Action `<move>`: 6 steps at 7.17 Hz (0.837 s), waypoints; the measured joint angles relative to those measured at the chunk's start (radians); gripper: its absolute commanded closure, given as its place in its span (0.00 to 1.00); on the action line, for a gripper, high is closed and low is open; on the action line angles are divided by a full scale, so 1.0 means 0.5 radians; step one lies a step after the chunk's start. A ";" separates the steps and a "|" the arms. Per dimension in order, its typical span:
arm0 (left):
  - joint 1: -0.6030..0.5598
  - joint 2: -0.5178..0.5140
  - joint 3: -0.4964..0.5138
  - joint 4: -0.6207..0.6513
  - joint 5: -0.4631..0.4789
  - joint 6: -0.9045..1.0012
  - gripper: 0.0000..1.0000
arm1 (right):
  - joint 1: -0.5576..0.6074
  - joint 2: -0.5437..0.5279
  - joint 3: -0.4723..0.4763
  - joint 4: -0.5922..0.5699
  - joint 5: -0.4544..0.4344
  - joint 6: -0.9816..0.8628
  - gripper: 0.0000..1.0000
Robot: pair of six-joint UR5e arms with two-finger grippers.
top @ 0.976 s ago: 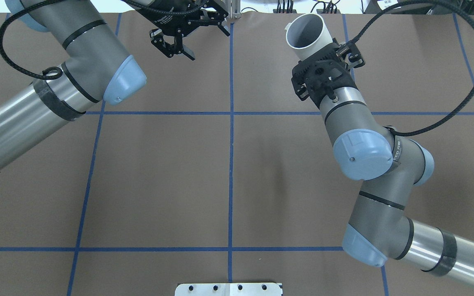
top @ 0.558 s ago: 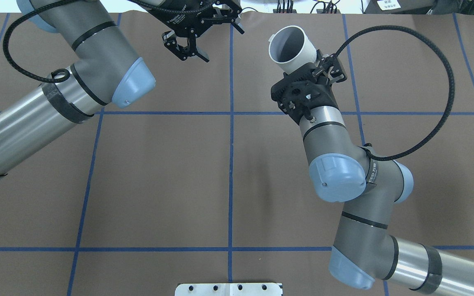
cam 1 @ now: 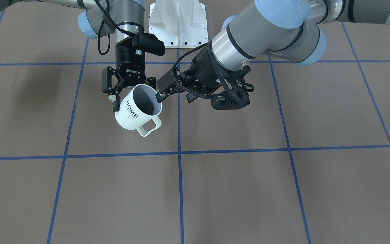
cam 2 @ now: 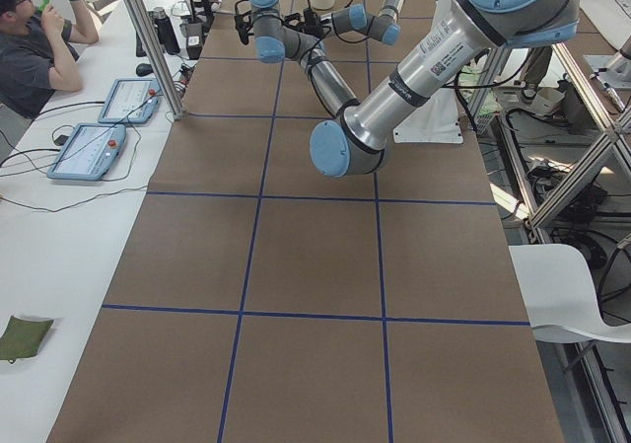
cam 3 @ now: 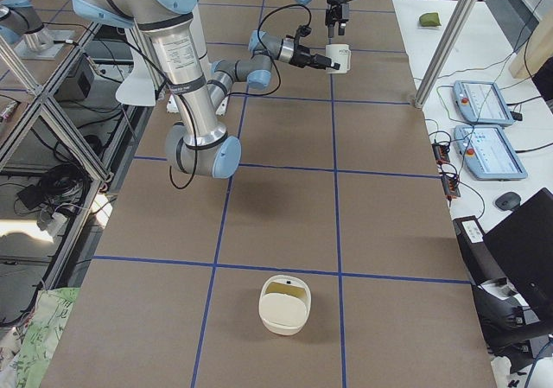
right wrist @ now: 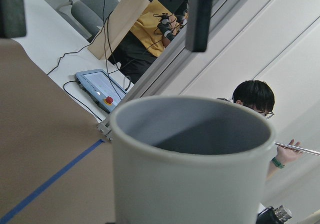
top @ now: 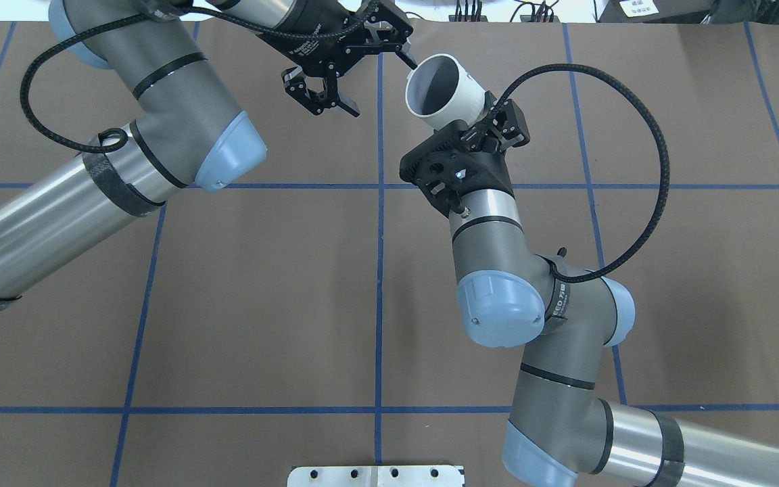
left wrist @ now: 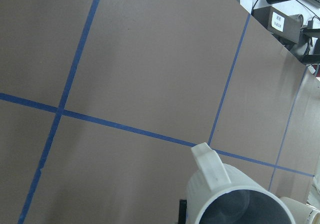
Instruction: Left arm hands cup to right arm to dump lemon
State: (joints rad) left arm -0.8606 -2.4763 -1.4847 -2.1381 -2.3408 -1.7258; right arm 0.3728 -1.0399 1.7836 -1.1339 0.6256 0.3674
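My right fingers point(cam 1: 113, 100) clamp the tilted cup point(cam 1: 134, 117), centre-left of frame. My left fingers point(cam 1: 165, 88) stand spread beside its rim, likely for handover.

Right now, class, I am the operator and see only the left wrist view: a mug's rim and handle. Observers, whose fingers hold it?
Observer: The right fingers hold the cup, tilted, off the table.
Operator: And my left fingers?
Observer: The left fingers are spread open, one close beside the cup's rim.
Operator: Anything on the table?
Observer: A cream container stands near the table's end on the robot's right.
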 measured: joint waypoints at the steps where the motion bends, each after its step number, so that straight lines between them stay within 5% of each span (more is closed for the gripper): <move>1: 0.010 -0.001 -0.001 0.000 0.000 -0.001 0.06 | -0.004 0.018 -0.018 -0.002 -0.002 0.001 0.65; 6: 0.031 -0.002 0.013 -0.001 0.003 0.005 0.12 | -0.019 0.041 -0.015 -0.003 -0.005 0.002 0.65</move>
State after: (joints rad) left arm -0.8451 -2.4774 -1.4782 -2.1384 -2.3395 -1.7234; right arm 0.3634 -1.0195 1.7760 -1.1352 0.6230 0.3682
